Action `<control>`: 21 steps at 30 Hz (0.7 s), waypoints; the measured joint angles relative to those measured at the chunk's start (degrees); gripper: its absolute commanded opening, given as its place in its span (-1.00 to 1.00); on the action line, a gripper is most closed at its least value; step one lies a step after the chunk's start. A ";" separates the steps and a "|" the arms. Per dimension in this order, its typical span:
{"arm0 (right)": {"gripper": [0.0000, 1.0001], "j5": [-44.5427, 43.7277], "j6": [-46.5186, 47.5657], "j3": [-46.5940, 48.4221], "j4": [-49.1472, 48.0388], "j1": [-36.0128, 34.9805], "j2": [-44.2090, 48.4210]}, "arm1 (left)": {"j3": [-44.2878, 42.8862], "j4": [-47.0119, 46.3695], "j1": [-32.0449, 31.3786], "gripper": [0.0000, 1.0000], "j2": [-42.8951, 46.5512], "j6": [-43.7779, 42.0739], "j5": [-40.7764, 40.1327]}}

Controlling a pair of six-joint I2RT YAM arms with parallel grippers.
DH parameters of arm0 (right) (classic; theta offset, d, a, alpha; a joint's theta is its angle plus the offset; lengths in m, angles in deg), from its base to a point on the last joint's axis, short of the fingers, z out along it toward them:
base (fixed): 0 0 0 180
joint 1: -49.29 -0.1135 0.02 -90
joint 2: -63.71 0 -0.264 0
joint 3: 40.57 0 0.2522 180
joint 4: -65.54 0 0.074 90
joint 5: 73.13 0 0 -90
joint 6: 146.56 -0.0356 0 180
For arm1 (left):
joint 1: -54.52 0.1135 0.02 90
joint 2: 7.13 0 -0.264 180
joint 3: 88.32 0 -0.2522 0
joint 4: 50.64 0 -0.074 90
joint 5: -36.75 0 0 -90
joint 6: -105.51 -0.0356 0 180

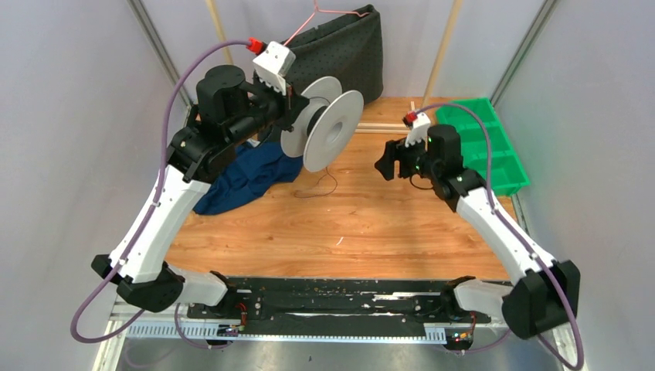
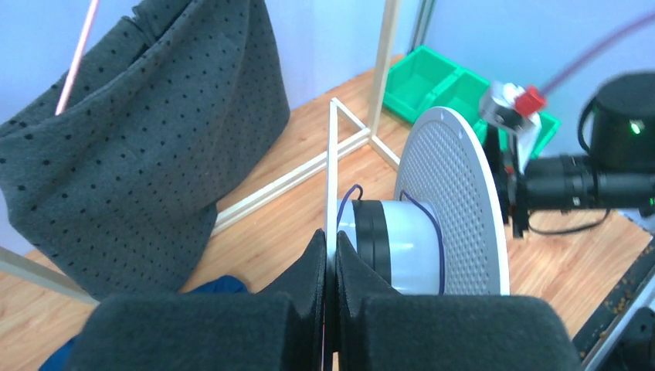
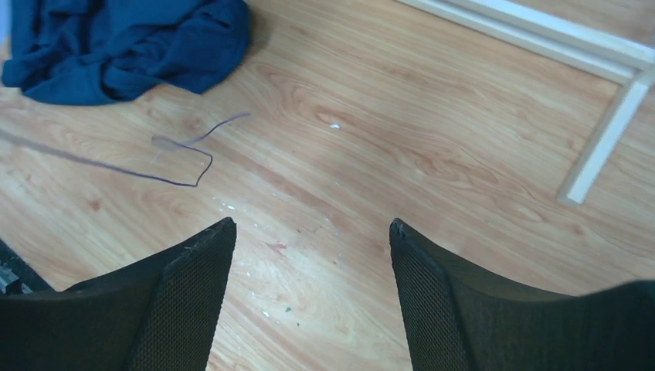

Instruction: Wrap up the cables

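Cables (image 1: 327, 184): thin dark wire. One slack loop lies on the desk (image 1: 371, 232) at the centre of the overhead frame, below the spool (image 1: 332, 127).
Cables, left wrist view: black turns (image 2: 376, 232) wound round the spool's hub, with two loose strands arching over it. The overhead view shows the turns too.
Cables, right wrist view only: the slack end (image 3: 193, 185) kinks back on itself on bare wood, left of centre.
Spool: grey-white plastic with two round flanges. The far flange (image 2: 456, 201) has a fine perforated grid.
Left hand (image 2: 330, 239): pads pressed together on the near flange's thin edge, holding the spool clear of the desk. It is at upper centre of the overhead frame (image 1: 292, 104).
Right hand (image 3: 309, 224): fingers spread wide with nothing between them, above the wood. It is right of centre overhead (image 1: 386, 164).
Bin (image 1: 483, 139): green plastic, split into compartments, at the desk's right edge.
Blue cloth (image 1: 247, 174): crumpled, left of the loop, upper left in the right wrist view (image 3: 116, 46).
Grey fabric (image 2: 131, 139): felt-like, dotted, hanging at upper centre overhead.
Desk: wood grain, with pale flecks (image 3: 432, 154).
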 measured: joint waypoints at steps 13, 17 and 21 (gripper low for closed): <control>0.61 7.45 -5.40 -22.75 -21.84 -0.02 13.14 | -1.57 -1.92 0.20 -1.00 -0.24 8.15 -2.01; 0.58 7.69 -6.12 -26.80 -26.53 -1.31 15.15 | -3.76 -2.49 0.20 -1.00 -1.27 9.62 -2.49; 0.56 6.56 -5.95 -30.23 -31.10 -5.29 15.58 | -5.77 -3.65 0.20 -1.00 -2.16 11.04 -2.62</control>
